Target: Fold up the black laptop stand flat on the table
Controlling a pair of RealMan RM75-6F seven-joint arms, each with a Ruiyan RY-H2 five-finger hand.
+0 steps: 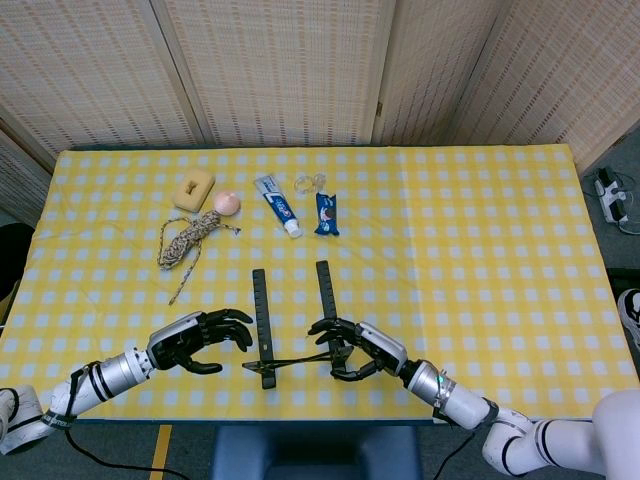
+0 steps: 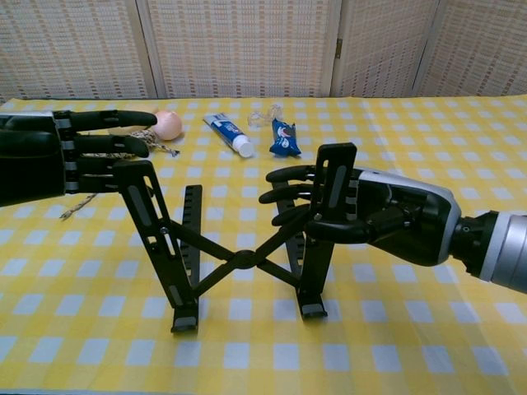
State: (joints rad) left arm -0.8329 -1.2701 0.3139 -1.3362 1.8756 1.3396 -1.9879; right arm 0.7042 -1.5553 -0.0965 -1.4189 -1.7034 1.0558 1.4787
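We see the black laptop stand (image 2: 247,239) upright near the front edge of the worktop (image 1: 480,230), its two slotted uprights joined by a crossed brace, with its rails running toward the far side in the head view. It is not folded.

Our right hand (image 2: 370,218) wraps the stand's right upright, fingers (image 2: 284,196) curled across its far face and the thumb closing on the near side; in the head view this hand (image 1: 355,347) sits right at that upright's near end. It holds the upright.

Our left hand (image 2: 58,156) is at the left upright's top, fingers stretched out toward the right and apart, holding nothing. In the head view the left hand (image 1: 195,338) sits just left of the left rail; we cannot tell whether a fingertip touches it.

On the far left of the worktop lie a tan sponge (image 1: 193,189), a pink ball (image 1: 227,203), a coiled rope (image 1: 187,240), a toothpaste tube (image 1: 278,205), a clear plastic piece (image 1: 311,183) and a blue packet (image 1: 327,213), all well apart from the stand.
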